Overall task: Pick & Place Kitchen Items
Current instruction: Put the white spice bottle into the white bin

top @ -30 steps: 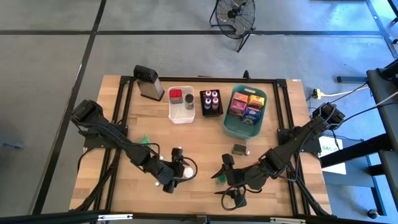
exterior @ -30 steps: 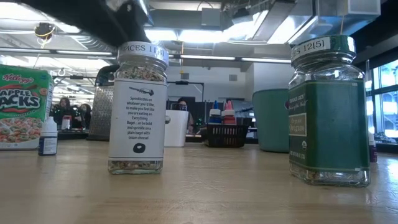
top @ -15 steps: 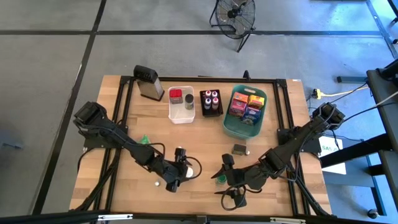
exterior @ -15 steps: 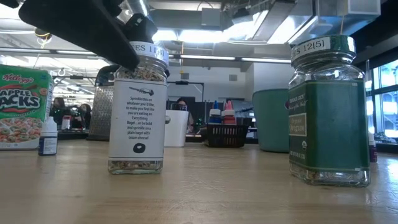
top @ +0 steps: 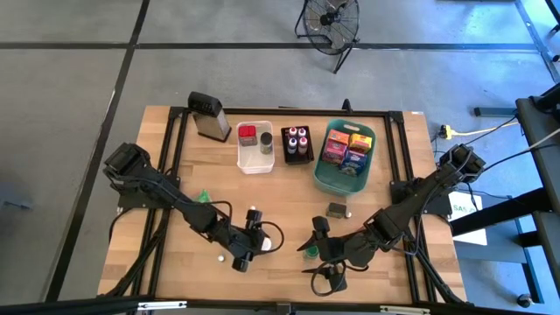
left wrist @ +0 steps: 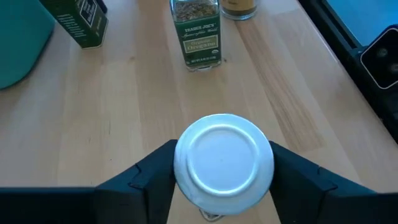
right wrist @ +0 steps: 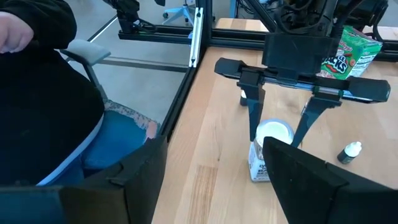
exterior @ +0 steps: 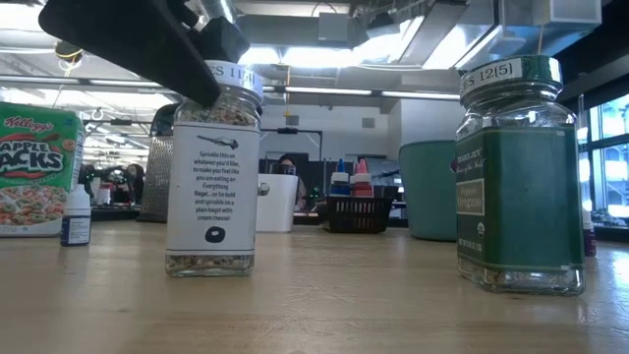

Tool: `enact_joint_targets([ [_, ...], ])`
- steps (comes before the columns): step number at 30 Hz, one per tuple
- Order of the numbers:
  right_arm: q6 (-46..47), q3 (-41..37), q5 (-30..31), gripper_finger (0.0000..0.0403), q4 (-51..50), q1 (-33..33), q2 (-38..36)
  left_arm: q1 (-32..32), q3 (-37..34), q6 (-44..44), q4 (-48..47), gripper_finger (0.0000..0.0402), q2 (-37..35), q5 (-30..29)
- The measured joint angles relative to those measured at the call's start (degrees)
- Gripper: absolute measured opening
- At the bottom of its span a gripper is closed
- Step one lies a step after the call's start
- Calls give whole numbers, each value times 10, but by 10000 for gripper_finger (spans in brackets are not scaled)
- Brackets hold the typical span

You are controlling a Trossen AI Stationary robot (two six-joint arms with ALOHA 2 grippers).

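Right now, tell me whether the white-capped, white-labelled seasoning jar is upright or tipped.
Upright: in the low view the white-labelled seasoning jar stands straight, its base flat on the wooden table, its cap between the left tool's fingers.

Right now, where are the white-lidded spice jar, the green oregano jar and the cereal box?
White-lidded spice jar (left wrist: pixel 224 163), left wrist view, lid top.
Green oregano jar (exterior: pixel 517 206), low view, green label.
Cereal box (exterior: pixel 37 167), low view, front face.

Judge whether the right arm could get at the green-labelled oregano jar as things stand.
Probably yes: the right gripper is open beside the oregano jar, with bare table around. The left gripper is busy at the white-capped jar.
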Motion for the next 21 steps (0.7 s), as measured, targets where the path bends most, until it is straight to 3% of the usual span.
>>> enact_joint_targets([
  [10,0,0,0,268,0,0,0,0,2,18,-36,205,-30,-1],
  [21,-16,0,2,268,7,0,7,39,113,60,-262,205,-218,-149],
])
